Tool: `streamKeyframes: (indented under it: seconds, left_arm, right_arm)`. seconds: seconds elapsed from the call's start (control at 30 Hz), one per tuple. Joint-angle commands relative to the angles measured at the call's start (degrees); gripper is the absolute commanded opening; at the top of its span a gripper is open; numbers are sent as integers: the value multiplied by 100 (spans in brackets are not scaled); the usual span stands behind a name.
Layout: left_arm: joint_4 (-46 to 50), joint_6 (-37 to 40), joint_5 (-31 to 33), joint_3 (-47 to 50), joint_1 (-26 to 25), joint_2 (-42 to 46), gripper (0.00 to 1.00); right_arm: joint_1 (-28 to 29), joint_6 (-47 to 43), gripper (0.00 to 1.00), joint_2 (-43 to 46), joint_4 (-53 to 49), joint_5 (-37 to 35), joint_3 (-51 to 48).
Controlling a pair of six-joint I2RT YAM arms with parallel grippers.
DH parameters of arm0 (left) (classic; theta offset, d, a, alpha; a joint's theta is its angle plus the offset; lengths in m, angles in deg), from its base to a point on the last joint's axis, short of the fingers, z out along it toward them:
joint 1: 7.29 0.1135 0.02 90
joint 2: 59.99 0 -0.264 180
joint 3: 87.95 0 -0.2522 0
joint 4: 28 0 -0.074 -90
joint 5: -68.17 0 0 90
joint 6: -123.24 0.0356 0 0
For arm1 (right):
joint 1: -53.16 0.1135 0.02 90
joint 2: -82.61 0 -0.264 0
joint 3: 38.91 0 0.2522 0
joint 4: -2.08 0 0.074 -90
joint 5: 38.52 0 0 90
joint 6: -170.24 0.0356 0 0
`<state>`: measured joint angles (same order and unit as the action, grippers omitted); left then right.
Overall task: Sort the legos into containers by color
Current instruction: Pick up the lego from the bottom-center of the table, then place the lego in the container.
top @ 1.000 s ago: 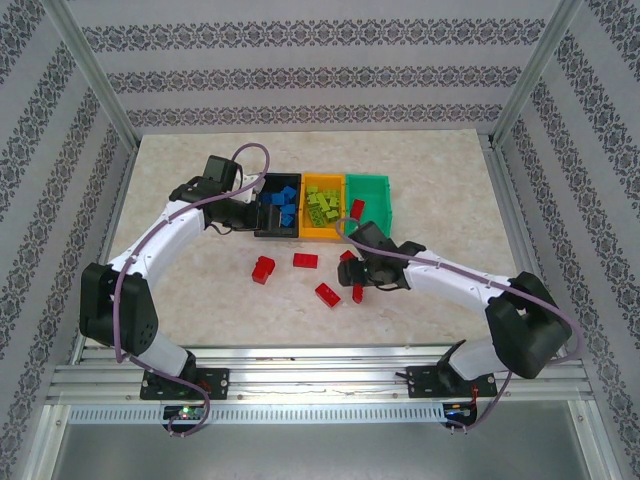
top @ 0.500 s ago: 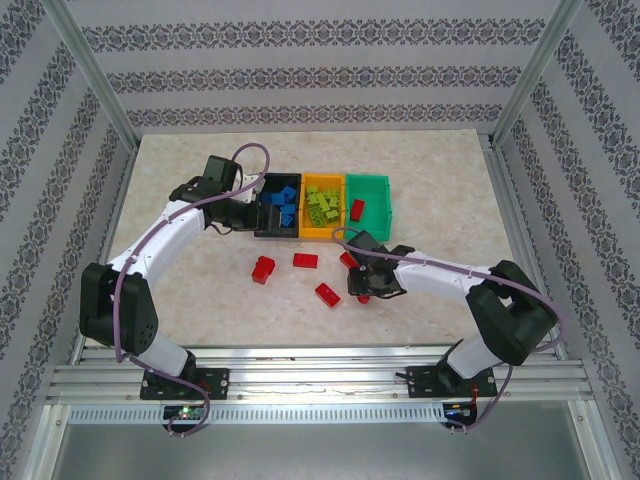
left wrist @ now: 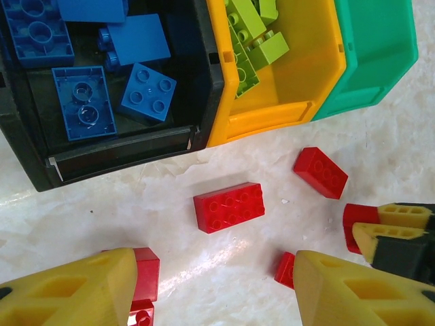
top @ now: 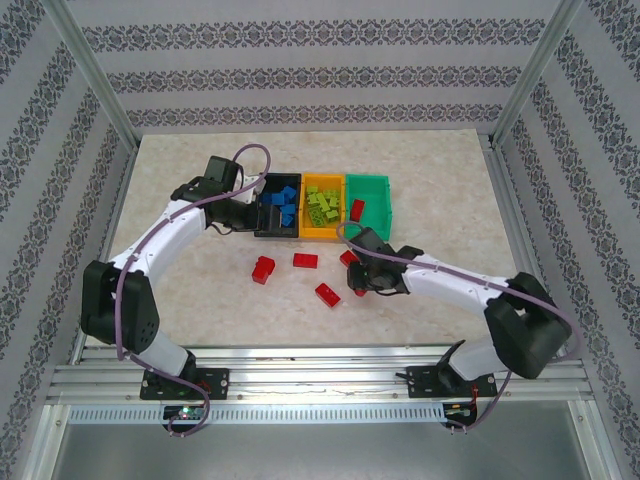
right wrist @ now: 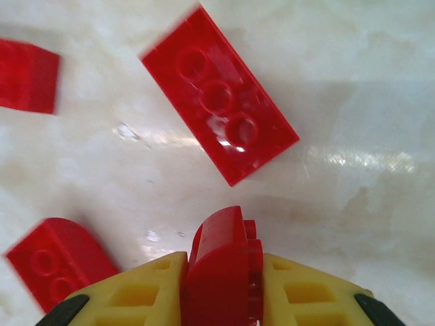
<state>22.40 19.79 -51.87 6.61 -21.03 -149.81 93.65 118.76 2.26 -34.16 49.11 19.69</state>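
Note:
My right gripper (right wrist: 221,268) is shut on a small red lego (right wrist: 221,251), held just above the table; from above this gripper (top: 359,287) sits below the containers. More red legos (right wrist: 219,132) lie loose on the table (top: 305,261). My left gripper (left wrist: 214,288) is open and empty, hovering over the table in front of the black container (left wrist: 122,153), which holds blue legos (left wrist: 81,102). Lime legos (left wrist: 251,47) lie in the orange-yellow container (left wrist: 272,115). The green container (top: 370,185) holds one red lego (top: 357,208).
The three containers stand side by side at the middle of the table, the black one (top: 268,225) leftmost. Metal frame rails (top: 320,375) run along the near edge, with patterned walls around. Bare marbled table (top: 450,190) lies right of the containers.
My right gripper came down onto a red lego on the table and shut on it. The left arm has stayed still.

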Motion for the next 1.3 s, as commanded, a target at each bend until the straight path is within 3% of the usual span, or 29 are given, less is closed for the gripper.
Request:
streamKeyframes:
  seconds: [0.0,0.3,0.5,0.67,0.87,1.03,1.27]
  left_arm:
    - [7,106,-146,-32,67,-107,62]
    - [245,142,9,-135,65,-269,63]
    - [282,177,60,-153,72,-246,62]
    - [302,196,52,-163,73,-246,62]
    - [293,203,16,-165,66,-224,62]
    - [324,233,35,-181,69,-233,63]
    - [329,240,34,-188,65,-240,63]
  right_arm:
    - [-127,-59,26,343,236,-304,109]
    - [-1570,-450,28,140,1340,846,367]
    - [-2281,-777,31,-1002,1251,1330,1462]
    - [-2419,-1081,33,-1945,1121,1461,2403]
    - [-2535,-1497,35,-2449,821,921,3090]
    - [-2574,-1708,40,-2525,534,709,3378]
    - [-2202,-1664,43,-1848,681,993,2656]
